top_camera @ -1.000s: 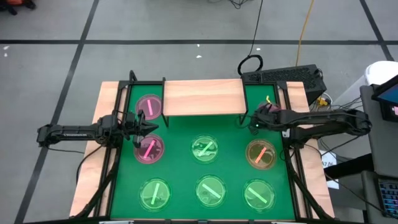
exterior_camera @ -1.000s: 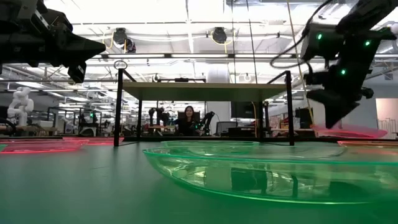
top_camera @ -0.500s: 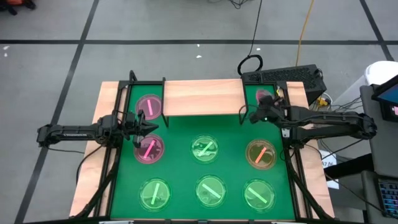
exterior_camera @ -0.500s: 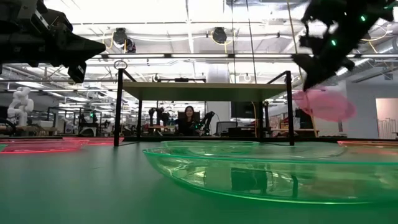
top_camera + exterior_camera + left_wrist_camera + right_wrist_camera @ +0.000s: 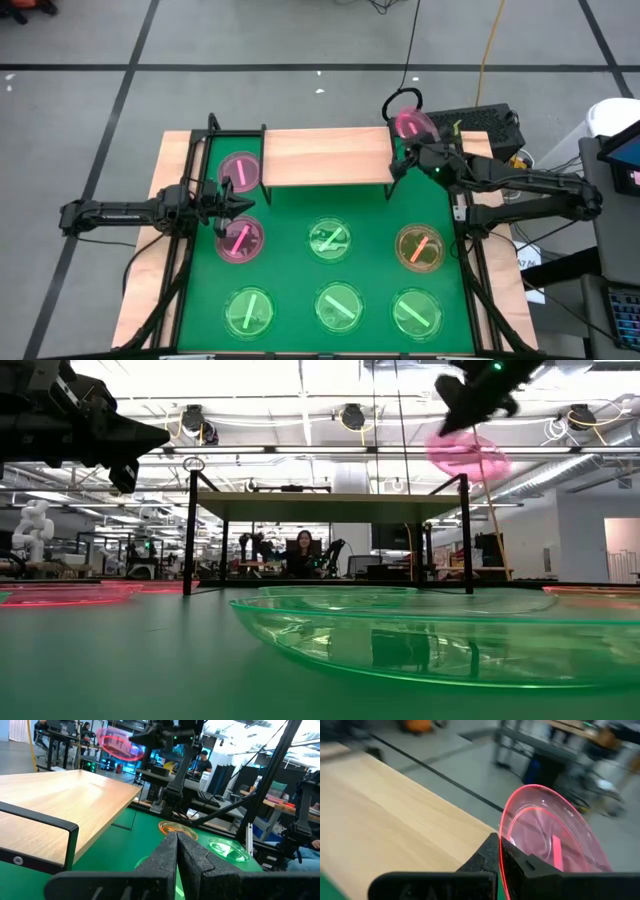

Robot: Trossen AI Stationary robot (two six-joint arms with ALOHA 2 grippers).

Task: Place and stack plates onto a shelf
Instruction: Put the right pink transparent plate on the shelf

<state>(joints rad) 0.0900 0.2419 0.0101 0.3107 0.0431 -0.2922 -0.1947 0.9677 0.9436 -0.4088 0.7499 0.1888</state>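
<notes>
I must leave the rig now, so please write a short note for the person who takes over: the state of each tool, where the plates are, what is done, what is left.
Right tool: shut on a pink plate, held in the air above the shelf's right end.
Left tool: shut, holding nothing, waiting over the mat's left side between two pink plates.
Shelf top: bare, no plate on it yet.
On the green mat: two pink, one orange plate, four green plates.
Done: one plate lifted.
Left: set it on the shelf, then bring and stack the other seven.
</notes>
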